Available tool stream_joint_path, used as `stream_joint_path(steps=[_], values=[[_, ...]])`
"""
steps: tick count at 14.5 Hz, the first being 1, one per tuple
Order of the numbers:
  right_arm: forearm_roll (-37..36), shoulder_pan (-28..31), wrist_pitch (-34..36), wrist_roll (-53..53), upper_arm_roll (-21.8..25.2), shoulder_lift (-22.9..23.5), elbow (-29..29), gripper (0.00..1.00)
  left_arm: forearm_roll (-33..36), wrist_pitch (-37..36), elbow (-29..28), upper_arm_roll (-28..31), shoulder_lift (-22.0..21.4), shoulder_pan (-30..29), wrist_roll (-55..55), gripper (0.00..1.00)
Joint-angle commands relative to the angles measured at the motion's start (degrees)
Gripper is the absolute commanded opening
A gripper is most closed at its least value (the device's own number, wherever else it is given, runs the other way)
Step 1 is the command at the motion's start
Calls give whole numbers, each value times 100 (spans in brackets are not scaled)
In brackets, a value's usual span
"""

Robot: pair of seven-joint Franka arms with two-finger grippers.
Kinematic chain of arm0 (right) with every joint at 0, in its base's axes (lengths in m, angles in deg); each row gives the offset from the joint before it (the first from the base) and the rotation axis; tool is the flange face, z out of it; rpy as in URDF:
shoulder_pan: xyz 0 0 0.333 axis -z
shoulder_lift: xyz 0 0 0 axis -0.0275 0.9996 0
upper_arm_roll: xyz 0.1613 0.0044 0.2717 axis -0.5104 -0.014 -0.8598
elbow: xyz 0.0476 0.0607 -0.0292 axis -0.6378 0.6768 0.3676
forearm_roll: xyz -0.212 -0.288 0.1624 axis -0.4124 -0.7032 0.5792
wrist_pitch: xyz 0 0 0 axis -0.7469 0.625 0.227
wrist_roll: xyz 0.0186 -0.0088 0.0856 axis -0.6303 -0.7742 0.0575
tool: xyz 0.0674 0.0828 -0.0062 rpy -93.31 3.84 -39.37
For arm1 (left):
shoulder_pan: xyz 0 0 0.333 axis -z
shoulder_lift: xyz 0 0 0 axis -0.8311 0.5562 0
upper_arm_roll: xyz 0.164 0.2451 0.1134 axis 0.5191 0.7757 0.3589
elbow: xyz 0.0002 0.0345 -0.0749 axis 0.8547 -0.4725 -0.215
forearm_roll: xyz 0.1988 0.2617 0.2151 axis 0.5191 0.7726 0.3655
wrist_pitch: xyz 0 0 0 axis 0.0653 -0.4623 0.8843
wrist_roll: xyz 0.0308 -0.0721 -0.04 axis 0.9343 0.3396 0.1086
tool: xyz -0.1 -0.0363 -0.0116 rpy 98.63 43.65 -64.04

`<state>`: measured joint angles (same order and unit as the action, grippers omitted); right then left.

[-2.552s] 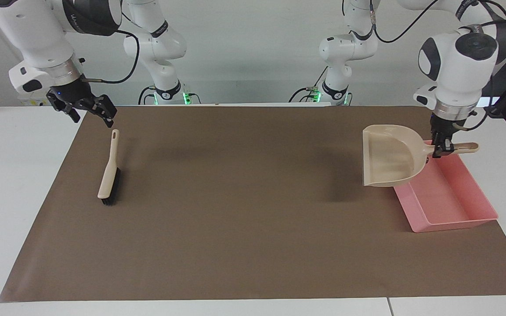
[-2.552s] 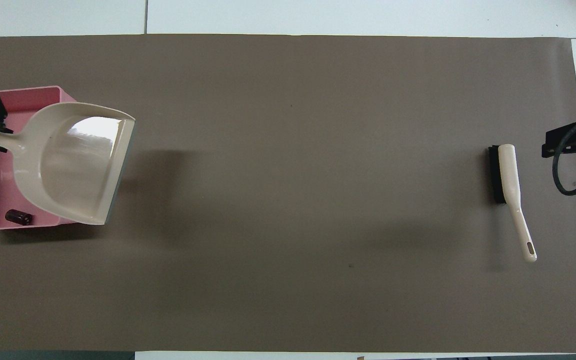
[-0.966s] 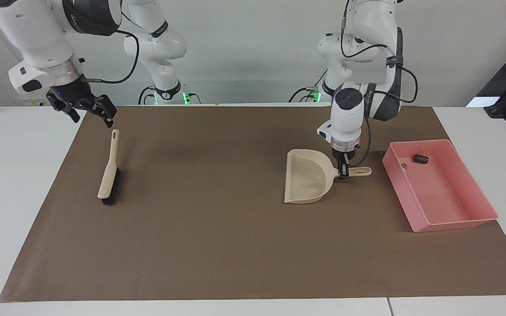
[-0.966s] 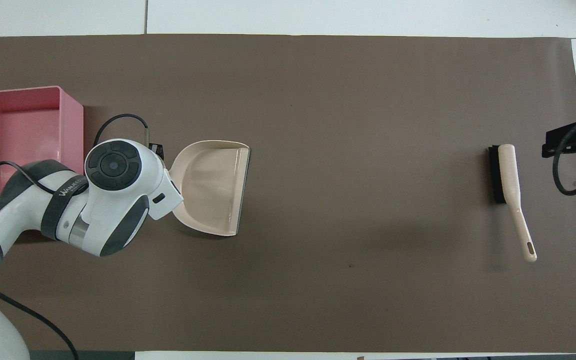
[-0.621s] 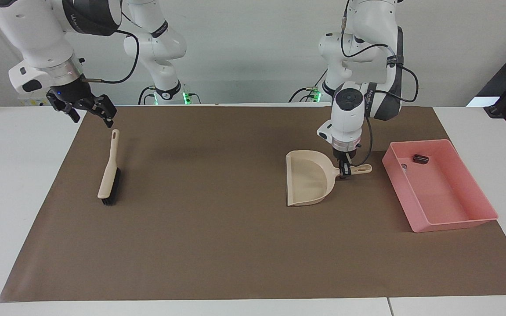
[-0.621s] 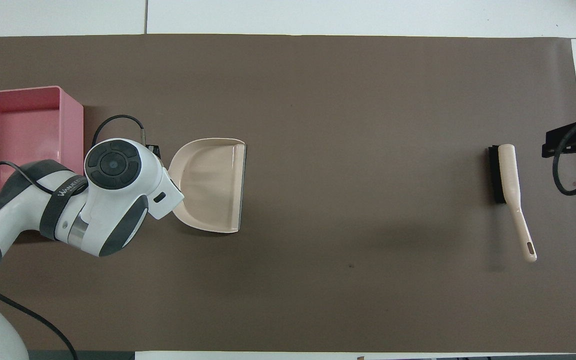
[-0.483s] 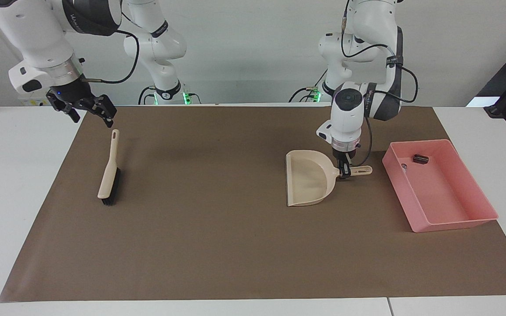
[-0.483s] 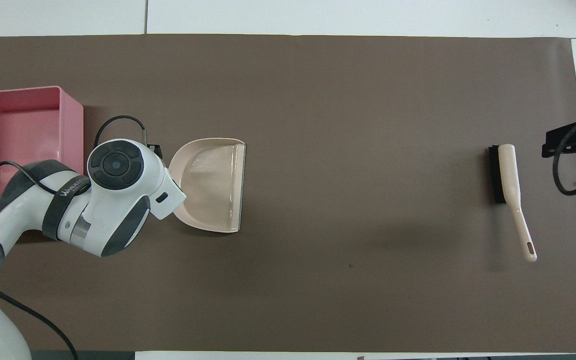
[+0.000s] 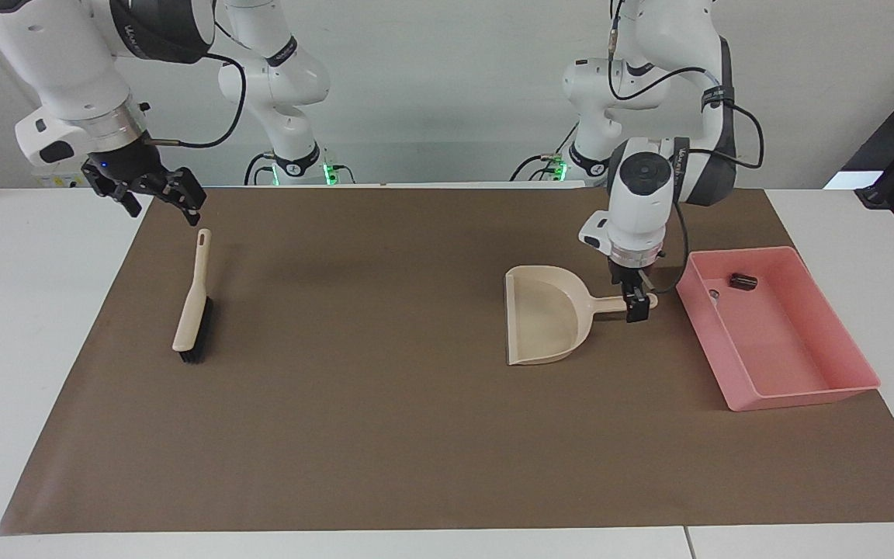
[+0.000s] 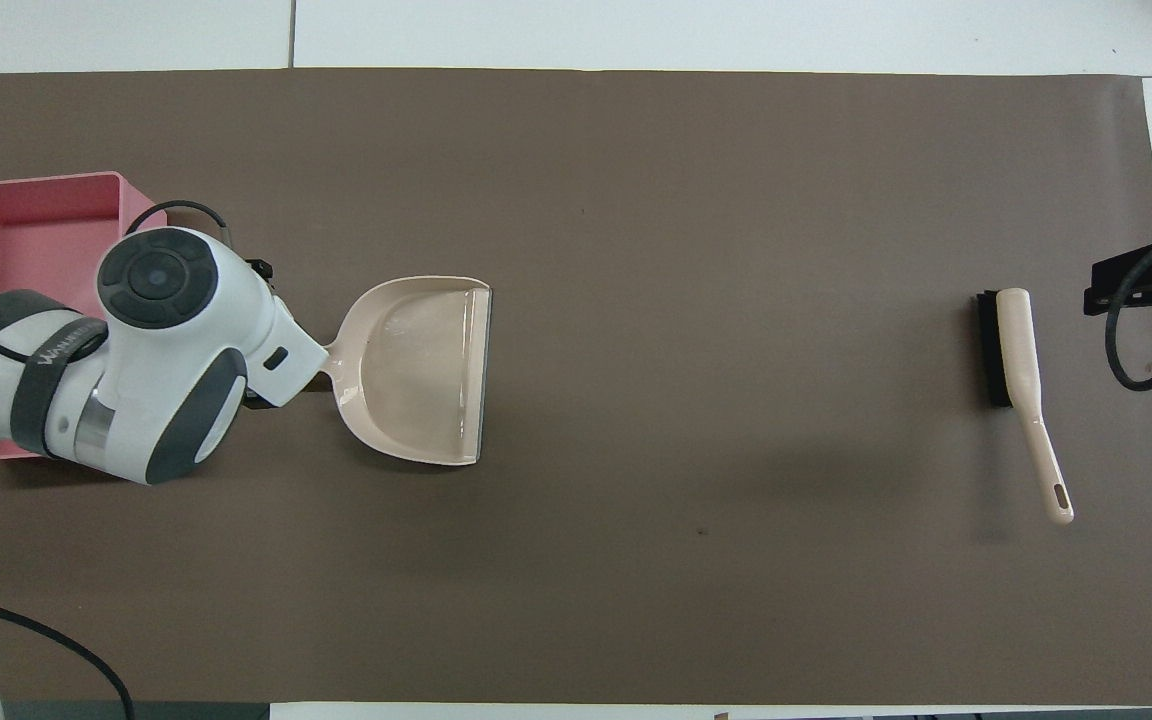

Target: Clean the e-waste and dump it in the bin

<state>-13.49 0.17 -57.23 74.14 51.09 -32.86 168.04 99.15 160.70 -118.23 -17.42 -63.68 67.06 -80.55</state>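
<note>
The pink bin [image 9: 802, 390] stands on the brown mat at the left arm's end of the table. A dark battery-like cylinder [image 9: 743, 280] and a tiny pale item [image 9: 715, 294] lie in its end nearer to the robots. The beige dustpan [image 9: 546, 314] lies flat on the mat beside the bin. My left gripper [image 9: 632, 303] is low at the outer end of the dustpan's handle, with its fingers open on either side of it. My right gripper [image 9: 158, 194] waits open in the air over the mat's edge by the brush. In the overhead view my left arm hides the bin's contents.
A beige hand brush [image 9: 192, 299] with black bristles lies on the mat at the right arm's end; it also shows in the overhead view [image 10: 1018, 360]. The dustpan [image 10: 426, 370] and the bin's rim [image 10: 36, 182] show in the overhead view too.
My left arm carried the dustpan away from the bin and set it down on the mat. In the last half second the gripper slid outward along the handle while the dustpan stayed put. My right arm has not moved.
</note>
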Motion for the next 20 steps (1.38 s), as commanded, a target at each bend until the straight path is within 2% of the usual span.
stream_joint_path(steps=[1,3,5,10,12,15,17,20], values=[[-5,-26,69,-12,23,5,-56,100,-342,-141,205,-12,42,-477,20,99],[-5,-26,69,-12,23,5,-56,100,-579,-150,232,-3,7,-759,274,99],[-5,-26,42,-29,23,5,-56,100,-633,-219,232,-3,-46,-953,1001,99],[21,0,-308,-3,23,-30,-152,100,-633,-930,232,-30,-546,-866,3357,99],[57,-9,-91,14,23,-100,-187,100,-659,-1220,232,-39,-818,-752,4025,99],[13,-26,25,243,23,-83,-276,100,-1185,-1441,249,-30,-1065,-743,4853,99],[48,-52,7,234,14,-92,-258,100,-1230,-1581,494,-30,-1057,-778,4890,99],[57,-53,25,225,5,-144,-153,100,-1643,-2275,1284,5,-882,-918,4942,99]])
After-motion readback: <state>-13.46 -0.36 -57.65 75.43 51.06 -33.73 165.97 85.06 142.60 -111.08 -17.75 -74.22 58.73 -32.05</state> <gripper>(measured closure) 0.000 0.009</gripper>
